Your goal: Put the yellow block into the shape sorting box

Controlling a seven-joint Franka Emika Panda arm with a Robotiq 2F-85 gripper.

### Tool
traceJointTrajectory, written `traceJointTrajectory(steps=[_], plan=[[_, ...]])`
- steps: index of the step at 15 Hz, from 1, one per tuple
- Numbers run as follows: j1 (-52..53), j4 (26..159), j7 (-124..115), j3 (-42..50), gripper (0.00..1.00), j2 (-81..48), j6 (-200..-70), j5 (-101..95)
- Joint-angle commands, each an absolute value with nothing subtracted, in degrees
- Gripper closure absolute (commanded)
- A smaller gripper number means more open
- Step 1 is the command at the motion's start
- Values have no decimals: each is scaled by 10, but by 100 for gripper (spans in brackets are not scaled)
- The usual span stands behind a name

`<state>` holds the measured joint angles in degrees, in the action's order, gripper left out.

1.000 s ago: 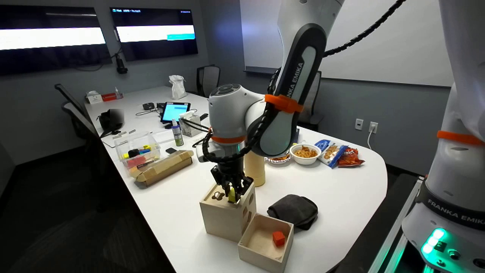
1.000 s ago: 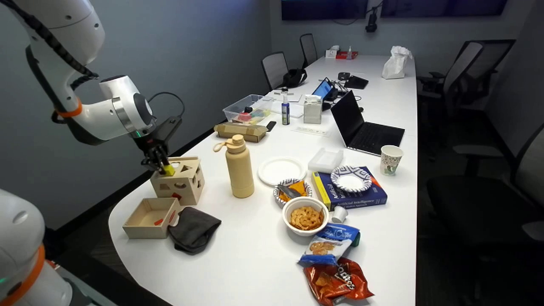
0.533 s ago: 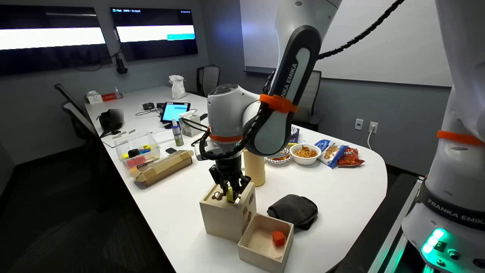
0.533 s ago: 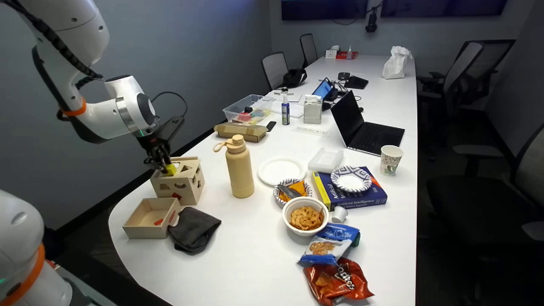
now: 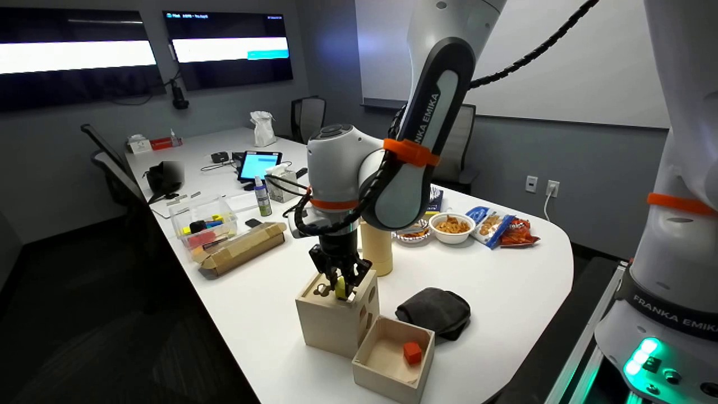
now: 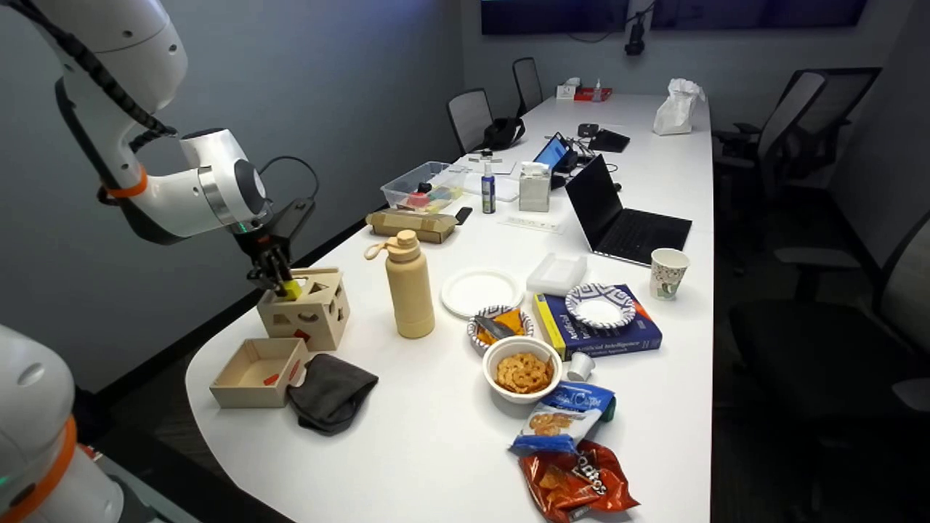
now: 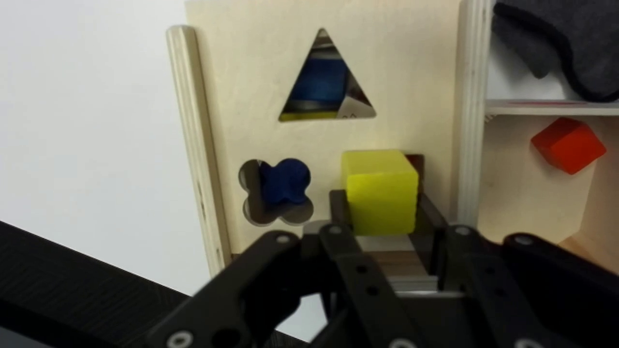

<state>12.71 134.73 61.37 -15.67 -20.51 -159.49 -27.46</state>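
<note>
Pincer [image 7: 383,205] points down over the shape sorting box [image 7: 411,72], fingers [image 7: 340,210] drawn in to the width of the yellow block [image 7: 382,195] and gripping it from two opposite sides. We see the block at the box's top face, at a cut-out [image 7: 417,166] whose dark corner shows beside it; whether its lower end has entered, we cannot tell. On the same face we note a triangular hole [image 7: 323,107] and a four-lobed hole [image 7: 278,210], blue pieces [image 7: 285,181] visible through both.

Just beside the box: a shallow wooden tray [image 5: 387,362], red block [image 5: 413,353] inside. Dark grey cloth [image 5: 435,311] next to the tray. In both exterior views a tan bottle [image 6: 410,290] stands upright near the box.

Farther along the white table [image 6: 436,443] we log a white bowl [image 5: 451,238] of brown snack pieces [image 5: 453,225], a blue snack bag [image 6: 563,418] and a red snack bag [image 6: 581,479] close by, a white plate [image 6: 482,292], and a blue book [image 6: 607,341] bearing a patterned paper bowl [image 6: 599,312]. Beyond, in an exterior view: a laptop [image 6: 647,236], lid up; a patterned paper cup [image 6: 667,274]; a cardboard box [image 6: 414,225] with a clear plastic bin [image 6: 399,187] just behind it. Spray bottle [image 6: 488,190] upright beside a tissue box [image 6: 534,192]. White paper bag [image 6: 676,109] toward the far end; wall screens [image 5: 230,50] past that.
</note>
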Motion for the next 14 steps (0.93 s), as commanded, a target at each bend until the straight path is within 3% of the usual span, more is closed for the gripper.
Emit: traceJointTrajectory(steps=[1,14], plan=[[120,1350,638,-165,90,-208,-1592,-262],[118,1366,649,-169,90,-194,-1580,-251]])
